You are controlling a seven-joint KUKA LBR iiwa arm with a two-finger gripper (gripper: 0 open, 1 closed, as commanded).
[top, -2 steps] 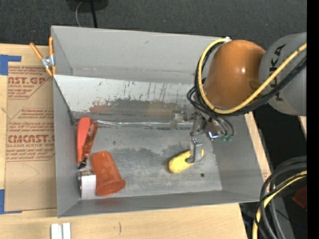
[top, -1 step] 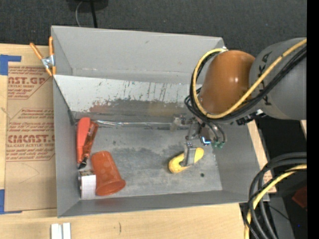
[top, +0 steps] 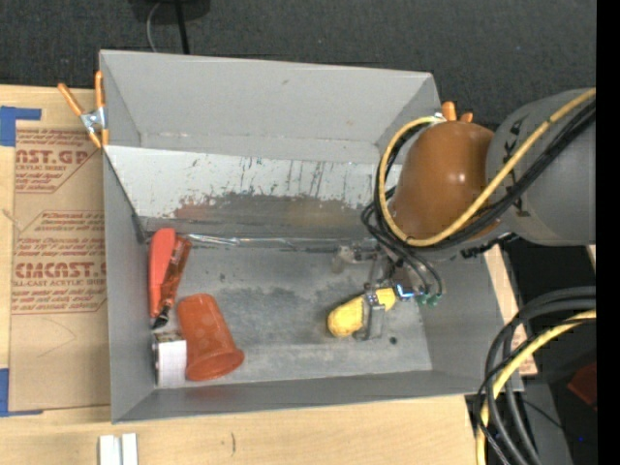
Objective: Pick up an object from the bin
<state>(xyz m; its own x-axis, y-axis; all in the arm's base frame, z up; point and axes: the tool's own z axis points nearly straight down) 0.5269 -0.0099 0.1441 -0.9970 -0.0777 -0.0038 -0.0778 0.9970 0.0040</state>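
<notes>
Front right in the grey bin [top: 262, 114], my gripper [top: 371, 316] clamps its jaws across a yellow rounded lump [top: 343, 321].

Orange cup [top: 206, 339] on its side lower left, w/ white roll [top: 170, 358] touching, red-orange tool [top: 163, 271] just above.

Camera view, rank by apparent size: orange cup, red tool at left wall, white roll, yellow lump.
1. orange cup
2. red tool, long but narrow
3. white roll and yellow lump: look alike, not ranked

Cup [top: 206, 337] front-L in bin [top: 262, 105], small lump [top: 341, 322] R, by gripper [top: 374, 316]
</notes>
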